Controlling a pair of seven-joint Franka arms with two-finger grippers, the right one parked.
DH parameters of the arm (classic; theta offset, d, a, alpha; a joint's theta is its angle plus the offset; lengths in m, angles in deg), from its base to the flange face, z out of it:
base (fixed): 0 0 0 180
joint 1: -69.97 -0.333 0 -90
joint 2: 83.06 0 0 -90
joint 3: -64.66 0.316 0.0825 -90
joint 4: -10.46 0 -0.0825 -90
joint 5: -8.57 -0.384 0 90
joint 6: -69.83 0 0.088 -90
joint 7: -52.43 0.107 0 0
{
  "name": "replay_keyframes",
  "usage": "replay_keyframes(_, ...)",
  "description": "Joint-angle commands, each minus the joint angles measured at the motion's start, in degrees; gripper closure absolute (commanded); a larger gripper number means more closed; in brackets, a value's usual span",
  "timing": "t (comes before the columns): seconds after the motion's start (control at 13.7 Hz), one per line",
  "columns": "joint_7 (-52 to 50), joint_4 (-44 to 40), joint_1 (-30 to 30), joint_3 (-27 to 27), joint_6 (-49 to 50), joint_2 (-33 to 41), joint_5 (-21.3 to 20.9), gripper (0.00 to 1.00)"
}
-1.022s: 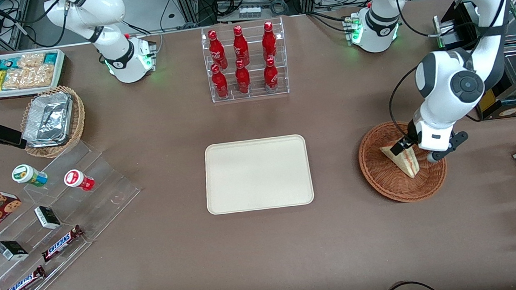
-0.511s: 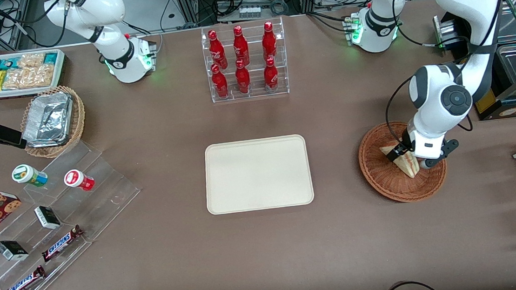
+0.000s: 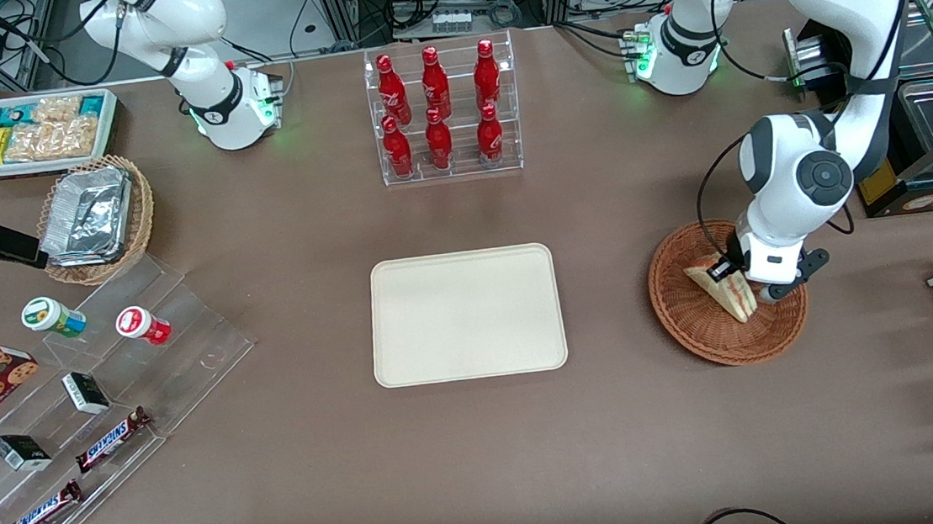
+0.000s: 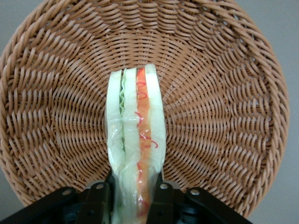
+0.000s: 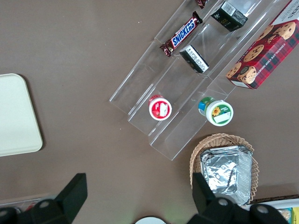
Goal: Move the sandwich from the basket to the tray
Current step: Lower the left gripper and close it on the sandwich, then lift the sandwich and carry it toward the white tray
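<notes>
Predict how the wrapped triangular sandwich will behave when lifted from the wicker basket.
The pincer grips the pale triangular sandwich in the reddish-brown wicker basket. Soft layered bread probably squashes under pressure. Its glossy film wrap may be slippery. It looks light, so likely lifts easily.

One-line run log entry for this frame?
phase: grasp | hand: in basket, shut on sandwich | sandwich: not lifted clear | tray: awaiting sandwich

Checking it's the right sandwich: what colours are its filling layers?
Green and red between pale bread on the sandwich, clearest in the left wrist view.
</notes>
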State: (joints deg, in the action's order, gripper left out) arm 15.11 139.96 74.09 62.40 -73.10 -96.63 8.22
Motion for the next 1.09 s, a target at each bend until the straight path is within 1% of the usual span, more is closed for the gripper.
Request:
replay_keyframes(0.0,-0.21,1.80,0.37,0.07,4.40,5.73,-1.40,1.00)
replay_keyframes(0.15,1.28,1.37,0.37,-0.11,10.54,9.25,-4.47,1.00)
replay_keyframes(0.22,1.98,1.28,0.54,-0.28,12.40,10.74,-4.83,1.00)
replay_keyframes(0.36,3.30,1.10,3.34,-0.72,14.34,12.68,-4.83,1.00)
replay_keyframes(0.51,4.01,0.14,8.08,-0.81,15.93,13.39,-4.83,1.00)
replay_keyframes(0.8,3.92,-4.08,17.75,-0.81,17.87,12.08,-4.83,1.00)
replay_keyframes(1.02,2.17,-10.83,23.29,-0.81,19.35,7.26,-3.52,1.00)
